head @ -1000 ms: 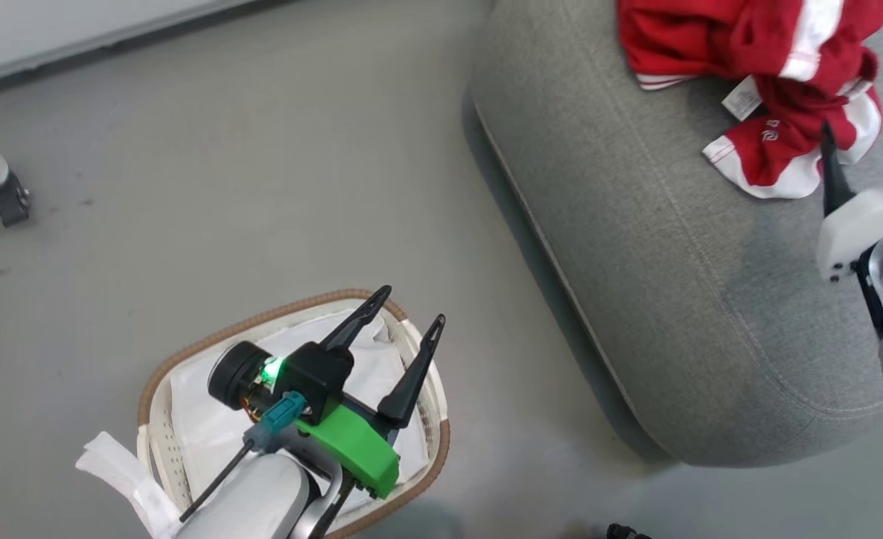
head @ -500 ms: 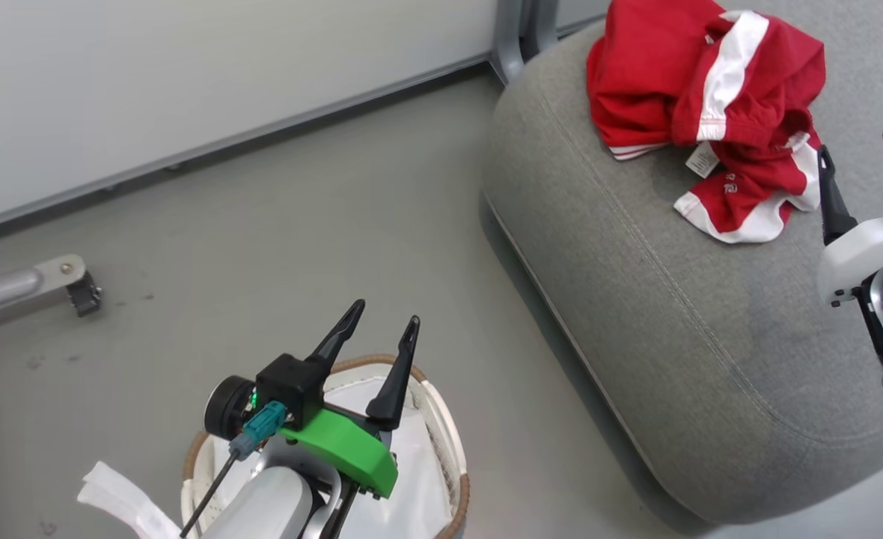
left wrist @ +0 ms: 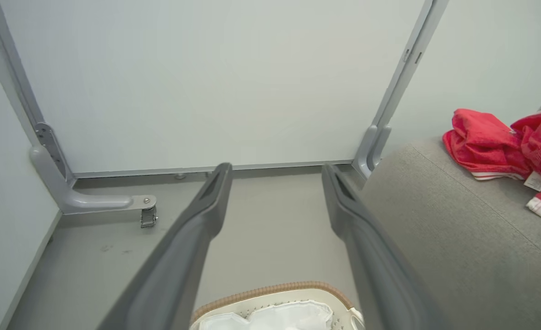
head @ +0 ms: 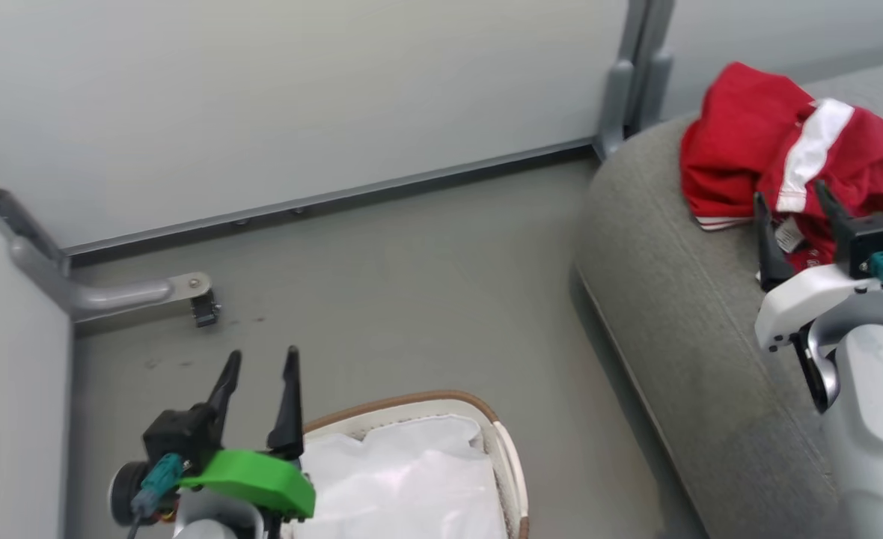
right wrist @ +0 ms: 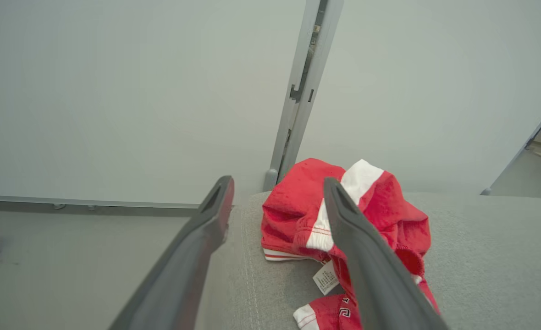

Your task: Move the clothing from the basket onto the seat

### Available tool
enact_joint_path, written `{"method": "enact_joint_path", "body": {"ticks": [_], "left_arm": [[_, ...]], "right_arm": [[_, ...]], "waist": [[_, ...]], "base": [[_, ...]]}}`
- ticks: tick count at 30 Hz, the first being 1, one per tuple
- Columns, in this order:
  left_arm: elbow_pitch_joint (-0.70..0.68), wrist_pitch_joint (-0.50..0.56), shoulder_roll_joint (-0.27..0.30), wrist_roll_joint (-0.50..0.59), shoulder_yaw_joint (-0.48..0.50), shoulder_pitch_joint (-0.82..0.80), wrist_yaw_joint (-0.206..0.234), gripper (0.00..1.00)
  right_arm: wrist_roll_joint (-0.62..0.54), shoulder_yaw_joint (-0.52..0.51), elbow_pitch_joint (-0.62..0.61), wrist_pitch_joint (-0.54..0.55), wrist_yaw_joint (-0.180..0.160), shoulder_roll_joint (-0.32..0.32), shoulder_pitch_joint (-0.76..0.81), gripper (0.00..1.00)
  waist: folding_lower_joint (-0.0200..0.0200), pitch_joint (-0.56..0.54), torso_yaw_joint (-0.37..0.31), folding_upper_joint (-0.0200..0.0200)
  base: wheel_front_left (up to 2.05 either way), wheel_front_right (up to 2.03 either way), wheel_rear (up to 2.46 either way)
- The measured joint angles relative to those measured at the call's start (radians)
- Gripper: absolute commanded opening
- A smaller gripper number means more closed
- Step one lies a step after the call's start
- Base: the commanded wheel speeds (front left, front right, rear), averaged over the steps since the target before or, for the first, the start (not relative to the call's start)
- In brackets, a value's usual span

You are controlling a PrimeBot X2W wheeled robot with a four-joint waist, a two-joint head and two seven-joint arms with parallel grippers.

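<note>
At the lower left of the head view the left gripper (head: 262,358) hangs with its two fingers a modest gap apart, as wide as a second ago, and nothing between them. It was over the basket's inside then; it is now just left of the brown rim. Much of that shift is the camera tilting up, which brings in more wall and less basket.

The basket (head: 411,397), bottom centre, holds a crumpled white cloth sheet (head: 404,479), and nothing red lies in the part in frame. Its near end is cut off by the bottom edge.

At the right edge the right gripper (head: 789,191) is also spread and empty, its tips lying across the garments in this view; whether they touch the fabric I cannot tell.

Beyond it, upper right, the clothing (head: 733,142) lies heaped on the seat (head: 681,314), as it did a second ago. By my reading the move is done and the arms are pulling clear
</note>
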Motion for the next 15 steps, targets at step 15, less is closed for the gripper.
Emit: {"method": "enact_joint_path", "body": {"ticks": [15], "left_arm": [[-0.044, -0.001, -0.022, 0.016, 0.170, 0.181, 0.011, 1.00]], "right_arm": [[0.040, -0.001, -0.156, 0.000, 0.000, 0.142, 0.247, 1.00]], "waist": [[0.0000, -0.080, 0.165, 0.0000]], "base": [[0.00, 0.00, 0.00]]}}
